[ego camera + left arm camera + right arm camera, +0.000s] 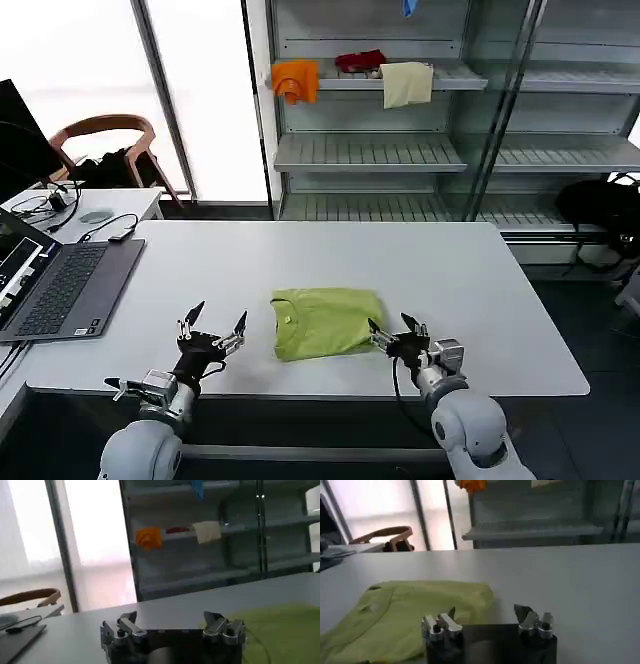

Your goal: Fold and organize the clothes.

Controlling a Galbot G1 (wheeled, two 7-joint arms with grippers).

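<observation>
The whole layout is seen from the head view: a wide white rectangular surface point(480, 300) with a grey metal shelving unit point(370, 150) behind it. An open grey laptop point(60, 290) sits on the left edge of the surface. These relations are not given by the wrist views, which look low across the surface toward the shelves and windows.

The lime yellow-green short-sleeved T-shirt of thin soft fabric point(325, 322) is seen folded into a compact rectangle, lying flat on the surface near its front edge, between the two hands. In the head view the collar faces the robot's left. The right wrist view point(410, 615) adds close detail: the folded edge lies ahead and to the left of that hand, the collar area at the far left of the shirt. In the left wrist view only a green corner point(285, 630) is seen beyond the fingers.

On the upper shelf an orange cloth point(295, 80), a red cloth point(360, 62) and a cream cloth point(407, 84) are seen.

The left hand point(213, 331) is held just left of the shirt, fingers spread wide, released, nothing held; it stands apart from the fabric. The right hand point(397, 331) is at the shirt's right edge, fingers also apart and holding nothing. Whether its near finger touches the fabric cannot be told.
</observation>
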